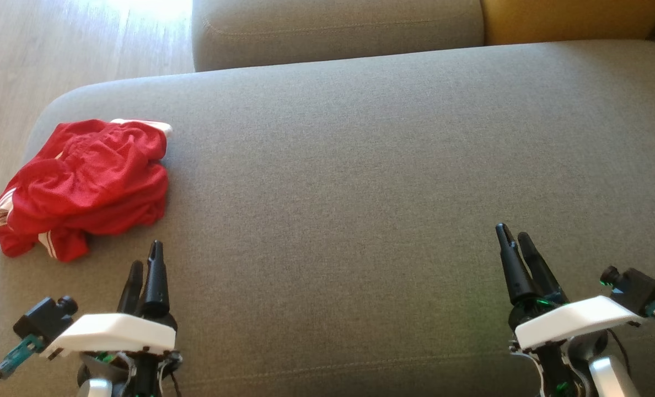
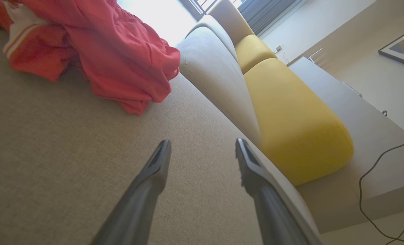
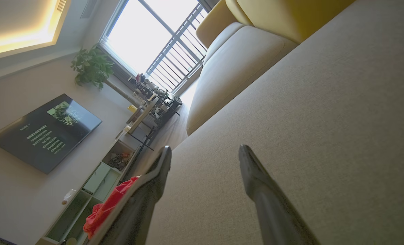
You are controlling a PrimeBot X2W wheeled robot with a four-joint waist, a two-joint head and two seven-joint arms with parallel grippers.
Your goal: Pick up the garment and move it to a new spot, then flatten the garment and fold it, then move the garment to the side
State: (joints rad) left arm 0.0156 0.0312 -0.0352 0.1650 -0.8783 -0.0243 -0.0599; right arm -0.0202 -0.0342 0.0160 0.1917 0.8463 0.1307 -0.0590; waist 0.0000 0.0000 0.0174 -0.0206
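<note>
A crumpled red garment [image 1: 85,184] with white stripes lies in a heap near the left end of the grey sofa seat [image 1: 360,182]. In the left wrist view the red garment [image 2: 120,54] fills the upper left, a short way ahead of the fingers. My left gripper [image 1: 146,264] hovers just below and right of the heap, open, nothing between its fingers [image 2: 157,163]. Far off at the lower right, my right gripper [image 1: 515,237] is open and empty over bare seat. In the right wrist view a bit of the garment [image 3: 110,204] peeks past the left finger.
A grey back cushion [image 1: 333,27] and a yellow cushion [image 1: 570,19] line the far side of the seat. Wooden floor [image 1: 57,49] lies beyond the seat's left edge. A television [image 3: 45,132] and shelving stand across the room.
</note>
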